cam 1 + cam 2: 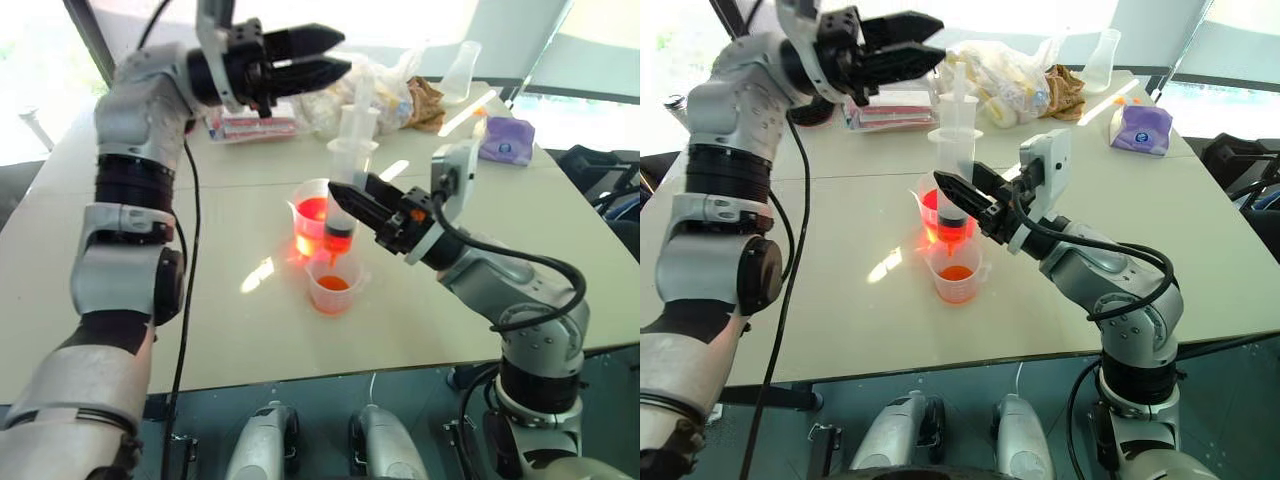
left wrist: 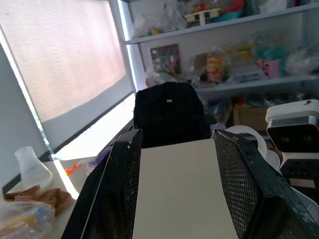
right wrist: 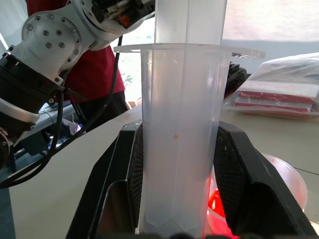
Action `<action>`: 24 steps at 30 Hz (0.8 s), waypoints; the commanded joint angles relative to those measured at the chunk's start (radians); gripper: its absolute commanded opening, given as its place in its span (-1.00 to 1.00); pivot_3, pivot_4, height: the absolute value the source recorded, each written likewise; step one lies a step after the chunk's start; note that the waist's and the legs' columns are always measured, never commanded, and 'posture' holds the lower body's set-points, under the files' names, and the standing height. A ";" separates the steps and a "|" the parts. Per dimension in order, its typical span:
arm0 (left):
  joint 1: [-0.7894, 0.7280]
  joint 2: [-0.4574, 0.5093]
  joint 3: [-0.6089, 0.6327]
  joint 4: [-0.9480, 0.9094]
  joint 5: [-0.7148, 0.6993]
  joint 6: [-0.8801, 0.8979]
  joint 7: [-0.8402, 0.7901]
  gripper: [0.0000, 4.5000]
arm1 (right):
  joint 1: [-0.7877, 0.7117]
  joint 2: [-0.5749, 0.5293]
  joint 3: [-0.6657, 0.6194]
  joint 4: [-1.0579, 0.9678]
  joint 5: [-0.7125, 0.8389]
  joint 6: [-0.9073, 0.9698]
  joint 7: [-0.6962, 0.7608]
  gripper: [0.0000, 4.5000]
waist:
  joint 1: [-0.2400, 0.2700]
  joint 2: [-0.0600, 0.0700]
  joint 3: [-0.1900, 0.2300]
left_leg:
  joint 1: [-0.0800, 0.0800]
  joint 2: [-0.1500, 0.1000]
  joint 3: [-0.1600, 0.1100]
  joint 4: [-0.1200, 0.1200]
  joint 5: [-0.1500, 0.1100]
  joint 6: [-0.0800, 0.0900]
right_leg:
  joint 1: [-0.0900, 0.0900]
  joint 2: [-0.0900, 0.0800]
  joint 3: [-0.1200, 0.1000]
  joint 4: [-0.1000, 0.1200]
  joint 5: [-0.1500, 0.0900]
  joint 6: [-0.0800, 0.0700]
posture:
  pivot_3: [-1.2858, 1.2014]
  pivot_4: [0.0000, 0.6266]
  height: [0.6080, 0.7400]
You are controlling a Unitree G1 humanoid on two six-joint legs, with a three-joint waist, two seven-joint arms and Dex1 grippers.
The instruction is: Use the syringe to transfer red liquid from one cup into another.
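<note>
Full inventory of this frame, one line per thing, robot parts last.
Large clear plastic syringe: 1, clear with white plunger, upright over the cups, held by the right tool.
Tall clear spouted beaker: 1, holds red liquid, mid-table.
Short clear handled cup: 1, some orange-red liquid in it, just in front of the beaker.
Clear conical flask: 1, far table edge.
Purple tissue pack: 1, far right of table.
Clear plastic bag of items: 1, far side.
Red-and-white flat packet: 1, far side, below the left tool.
Black office chair: 1, beyond the table.
Pale table: 1.
Left tool: open, empty, raised beside the plunger top.
Right tool: shut on the syringe barrel.
</note>
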 commanded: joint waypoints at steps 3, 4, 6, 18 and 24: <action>-0.054 -0.012 0.009 0.032 0.024 -0.060 -0.047 0.05 | -0.017 -0.004 0.003 -0.023 -0.008 -0.036 0.006 -0.34 | 0.001 0.000 0.000 | 0.000 0.000 0.000 0.000 0.000 0.000 | 0.000 -0.001 0.000 -0.001 0.000 0.000 | 0.03 -0.52 1.00; -0.056 -0.016 0.010 0.035 0.025 -0.062 -0.050 0.05 | -0.016 -0.005 0.004 -0.023 -0.009 -0.037 0.007 -0.34 | 0.001 0.000 0.000 | 0.000 0.000 0.000 0.000 0.000 0.001 | 0.000 -0.001 0.000 -0.001 0.000 0.000 | 0.03 -0.52 1.00; -0.062 -0.026 0.009 0.041 0.028 -0.067 -0.060 0.05 | -0.015 -0.009 0.006 -0.019 -0.012 -0.039 0.012 -0.34 | 0.004 0.000 0.000 | 0.000 0.000 0.000 0.000 -0.001 0.001 | 0.000 -0.001 0.000 -0.001 0.000 0.000 | 0.03 -0.52 1.00; -0.052 -0.077 -0.041 0.028 0.074 -0.098 -0.139 -0.06 | 0.017 -0.064 0.017 -0.015 -0.044 -0.049 0.070 -0.34 | 0.004 0.000 0.000 | -0.001 0.000 0.000 0.000 -0.002 0.003 | 0.001 -0.001 0.000 -0.004 0.001 0.002 | 0.03 -0.52 1.00; -0.032 -0.099 -0.035 -0.004 0.066 -0.080 -0.144 -0.79 | 0.024 -0.067 0.018 -0.025 -0.045 -0.055 0.069 -0.34 | 0.003 0.000 0.000 | -0.001 0.000 0.000 0.000 -0.002 0.003 | 0.001 -0.002 0.000 -0.004 0.001 0.002 | 0.03 -0.52 1.00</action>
